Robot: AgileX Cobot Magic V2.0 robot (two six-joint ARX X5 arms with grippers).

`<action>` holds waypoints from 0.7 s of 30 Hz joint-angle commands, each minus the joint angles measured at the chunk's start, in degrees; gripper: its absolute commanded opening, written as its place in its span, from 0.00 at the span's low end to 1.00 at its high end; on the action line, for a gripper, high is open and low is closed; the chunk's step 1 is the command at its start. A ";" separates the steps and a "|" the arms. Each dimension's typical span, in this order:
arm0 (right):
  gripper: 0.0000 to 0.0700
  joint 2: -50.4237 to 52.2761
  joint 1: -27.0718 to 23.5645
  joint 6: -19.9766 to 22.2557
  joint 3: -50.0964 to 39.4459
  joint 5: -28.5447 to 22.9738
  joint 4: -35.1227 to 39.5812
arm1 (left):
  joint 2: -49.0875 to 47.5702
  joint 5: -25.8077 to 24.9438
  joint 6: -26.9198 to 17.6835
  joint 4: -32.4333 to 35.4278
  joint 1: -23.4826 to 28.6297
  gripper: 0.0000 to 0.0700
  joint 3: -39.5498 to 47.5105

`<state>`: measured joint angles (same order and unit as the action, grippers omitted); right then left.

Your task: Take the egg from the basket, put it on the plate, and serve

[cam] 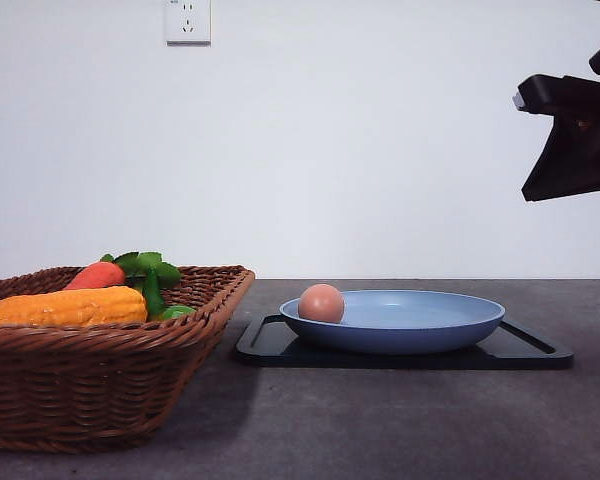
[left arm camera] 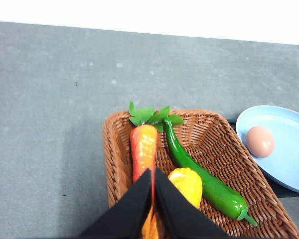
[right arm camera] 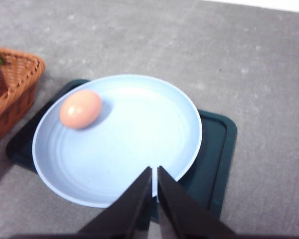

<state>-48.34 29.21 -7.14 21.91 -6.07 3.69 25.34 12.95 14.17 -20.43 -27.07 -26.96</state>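
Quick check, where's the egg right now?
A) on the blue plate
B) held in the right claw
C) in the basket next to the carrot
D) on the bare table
A: the egg lies on the blue plate, near the rim on the side toward the basket; the right claw hovers short of the plate with its fingers together and nothing between them.

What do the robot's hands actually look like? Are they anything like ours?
Not much like ours. Each wrist camera shows the left hand and the right hand as two flat, matte black fingers tapering to narrow tips, like a beak. The front camera shows a black, angular, wedge-shaped part of the right arm with a small pale patch at its end. I see no cables or lettering.
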 commanded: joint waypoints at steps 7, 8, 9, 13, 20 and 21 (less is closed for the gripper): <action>0.00 -0.24 0.28 0.10 0.15 -0.22 0.58 | 0.13 -0.33 0.34 0.76 -0.33 0.00 -0.70; 0.00 -0.24 0.28 0.09 0.15 -0.22 0.58 | 0.08 -0.33 0.33 0.68 -0.33 0.00 -0.70; 0.00 -0.24 0.28 0.09 0.15 -0.22 0.58 | -0.02 -0.35 0.33 0.53 -0.33 0.00 -0.70; 0.00 -0.24 0.28 0.11 0.15 -0.22 0.58 | -5.17 0.51 -5.55 0.13 1.71 0.00 -0.68; 0.00 -0.24 0.28 0.11 0.15 -0.22 0.58 | -15.76 0.47 -6.37 1.52 11.66 0.00 2.08; 0.00 -0.24 0.28 0.11 0.15 -0.22 0.58 | -16.99 0.40 -6.47 1.77 13.28 0.00 3.05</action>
<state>-48.34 29.21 -7.14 21.91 -6.09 3.69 8.74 13.34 8.94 -18.67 -14.61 -24.83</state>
